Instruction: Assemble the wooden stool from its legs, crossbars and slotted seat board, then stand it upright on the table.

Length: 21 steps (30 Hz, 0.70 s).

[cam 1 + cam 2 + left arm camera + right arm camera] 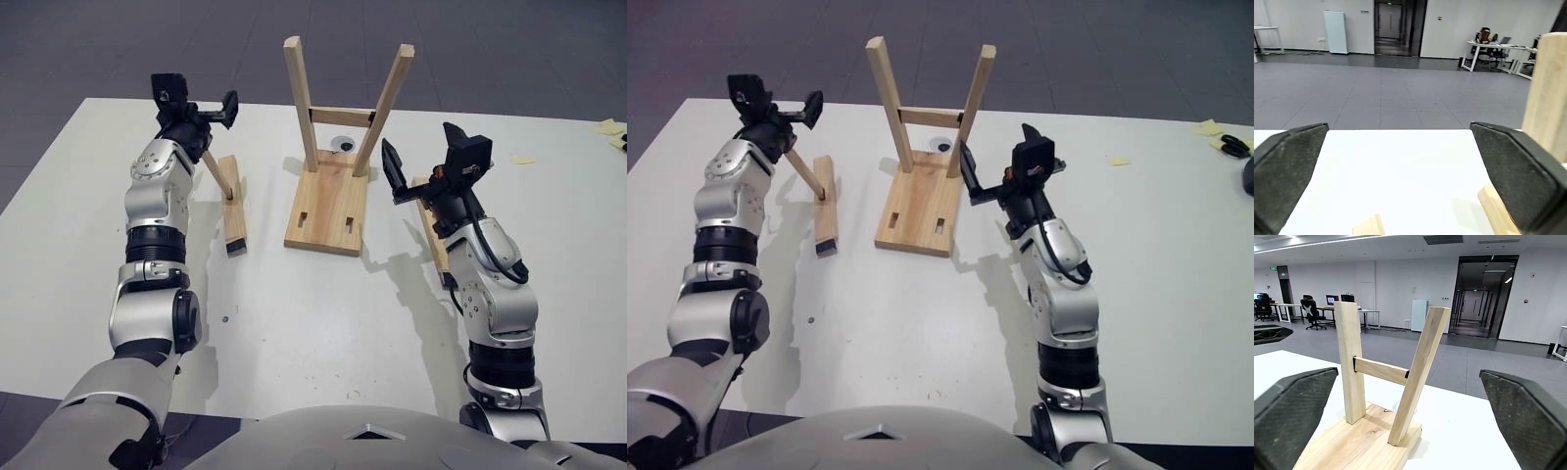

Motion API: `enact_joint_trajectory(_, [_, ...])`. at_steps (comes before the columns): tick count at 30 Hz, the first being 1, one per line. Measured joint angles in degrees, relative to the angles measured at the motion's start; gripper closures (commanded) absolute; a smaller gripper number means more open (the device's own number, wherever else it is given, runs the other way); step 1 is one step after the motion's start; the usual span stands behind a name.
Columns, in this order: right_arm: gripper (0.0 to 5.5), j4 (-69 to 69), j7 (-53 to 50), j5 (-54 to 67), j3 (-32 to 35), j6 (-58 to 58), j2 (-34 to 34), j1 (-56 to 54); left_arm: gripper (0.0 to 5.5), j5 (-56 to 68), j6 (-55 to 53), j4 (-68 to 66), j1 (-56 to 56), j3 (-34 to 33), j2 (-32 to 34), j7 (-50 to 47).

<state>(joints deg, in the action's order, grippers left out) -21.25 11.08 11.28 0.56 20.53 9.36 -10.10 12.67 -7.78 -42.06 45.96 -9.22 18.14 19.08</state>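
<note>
Left arm [157,245] and right arm [495,284]: silver-grey rounded shells, split by black ribbed joint rings. Left hand [201,108] and right hand [423,157] are black, each with a boxy black camera module on top and flat angular fingers faced with dark textured pads [1528,416]. Black cable [480,230] loops along the right forearm, with a small orange-red spot [438,173] at that wrist.

the upright leg frame [348,108] stood at the far end of the seat board [326,211] in the middle of the table [294,328], barring a straight pass from side to side. a leg piece [233,211] with a slanted bar [217,171] lay just left of the board beneath the wide-spread left gripper [1399,128], and a second piece [432,240] lay just right of it by the right gripper [417,147] — only narrow strips of table ran between them. nearer the robot the table lay open.
</note>
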Motion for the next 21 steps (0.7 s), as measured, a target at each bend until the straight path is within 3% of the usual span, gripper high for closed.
enact_joint_trajectory(12, [0.10, 0.1, 0.0, 0.1, 0.0, 0.0, -0.2, 0.1, 0.11, 1.3, 1.6, -1.5, 1.1, -2.3, -1.2, 1.3])
enact_joint_trajectory(21, [0.10, -0.4, 1.6, 0.1, -1.7, 0.0, -0.1, 2.0, 0.11, 5.7, -12.2, 18.9, 3.0, -6.5, 1.7, -4.8])
